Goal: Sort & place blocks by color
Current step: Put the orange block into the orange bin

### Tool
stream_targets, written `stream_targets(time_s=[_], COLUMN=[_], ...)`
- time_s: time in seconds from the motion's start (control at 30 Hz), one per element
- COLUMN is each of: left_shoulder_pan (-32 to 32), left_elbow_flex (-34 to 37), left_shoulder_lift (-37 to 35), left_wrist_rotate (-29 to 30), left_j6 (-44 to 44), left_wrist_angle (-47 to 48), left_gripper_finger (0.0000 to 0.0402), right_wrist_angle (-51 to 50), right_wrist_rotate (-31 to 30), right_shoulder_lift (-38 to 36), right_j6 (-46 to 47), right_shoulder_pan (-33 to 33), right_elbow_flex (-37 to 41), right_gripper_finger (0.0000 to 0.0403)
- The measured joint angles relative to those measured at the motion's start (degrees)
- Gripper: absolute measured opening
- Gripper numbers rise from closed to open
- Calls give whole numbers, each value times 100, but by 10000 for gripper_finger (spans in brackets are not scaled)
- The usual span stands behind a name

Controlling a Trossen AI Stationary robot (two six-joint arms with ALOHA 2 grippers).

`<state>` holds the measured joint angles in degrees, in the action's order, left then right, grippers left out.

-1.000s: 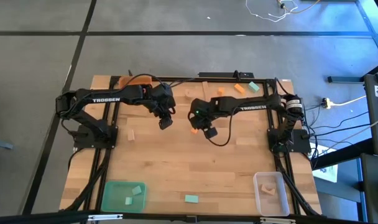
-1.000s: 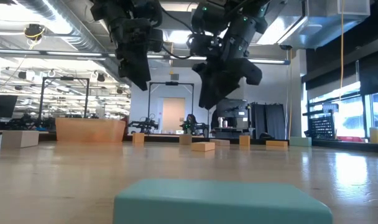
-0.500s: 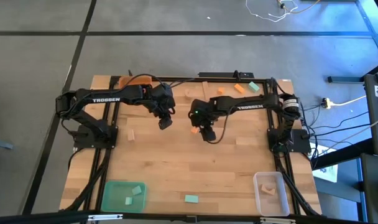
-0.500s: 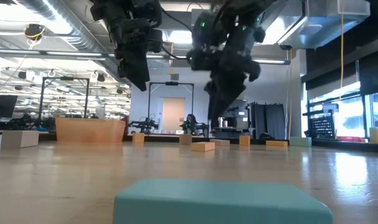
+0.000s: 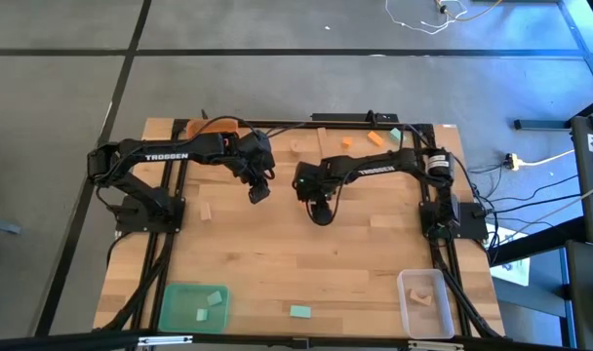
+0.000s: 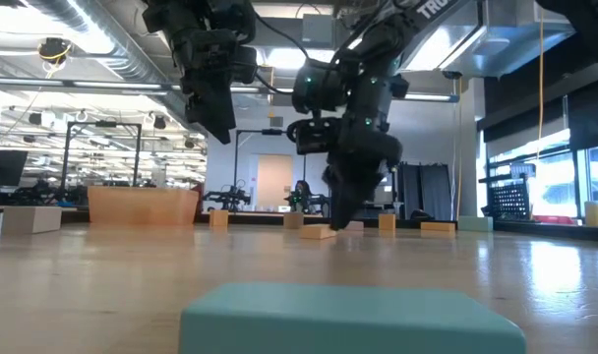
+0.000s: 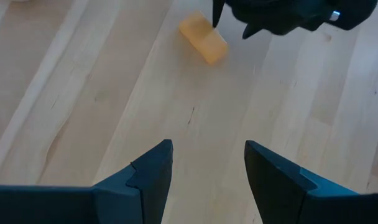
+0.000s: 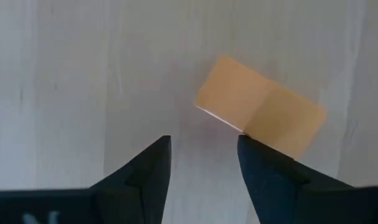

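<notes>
on the high view's left edge of the table point(image 5: 277, 263), the left arm reaches inward from its base and its left tool point(image 5: 259, 192) hangs above bare wood, fingers point(image 7: 153, 171) apart with nothing between them. near that arm's base a pale wood block point(image 5: 206, 212) lies on the table, and toward the near left corner the green tray point(image 5: 176, 310) holds two teal blocks point(image 5: 215, 297). a third teal block point(image 5: 299, 312) lies on the table just right of that tray, close in front of the low camera. at the middle, the right tool point(image 6: 343, 218) is lowered close over an orange block point(image 8: 258, 114) that lies flat on the wood; its fingers point(image 8: 148, 171) stand apart and empty, with the block just ahead of the tips and off to one side rather than between them. the left wrist view shows the same orange block beside the right tool's dark tip. further right, along the far edge, sit two orange blocks point(image 5: 375, 138) and a teal block point(image 5: 395, 136), and another pale block point(image 5: 378, 218) lies under the right arm. in the near right corner the clear tray point(image 5: 408, 304) holds pale blocks point(image 5: 423, 293).
</notes>
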<state>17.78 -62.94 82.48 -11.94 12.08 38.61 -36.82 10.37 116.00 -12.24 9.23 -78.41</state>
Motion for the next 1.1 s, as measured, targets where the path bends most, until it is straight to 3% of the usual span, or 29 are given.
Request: stream_targets(time_s=[0.47,0.67,0.8,1.1], left_shoulder_pan=[4,4,4,-38], left_elbow_flex=[0,0,0,-3], left_shoulder_lift=[0,0,0,88], left_wrist_rotate=[24,28,85,1013], left_j6=[-15,-17,-138,-643], left_wrist_angle=[0,20,42,-487], left_gripper_finger=[190,190,190,190], right_wrist_angle=[1637,1123,493,-333], right_wrist_rotate=[72,4,-4,-31], right_shoulder_lift=[296,109,-293,-1281], right_j6=[-21,58,718,1461], right_shoulder_pan=[24,70,174,348], right_elbow_flex=[0,-4,-7,-4], right_gripper_finger=[187,187,187,187])
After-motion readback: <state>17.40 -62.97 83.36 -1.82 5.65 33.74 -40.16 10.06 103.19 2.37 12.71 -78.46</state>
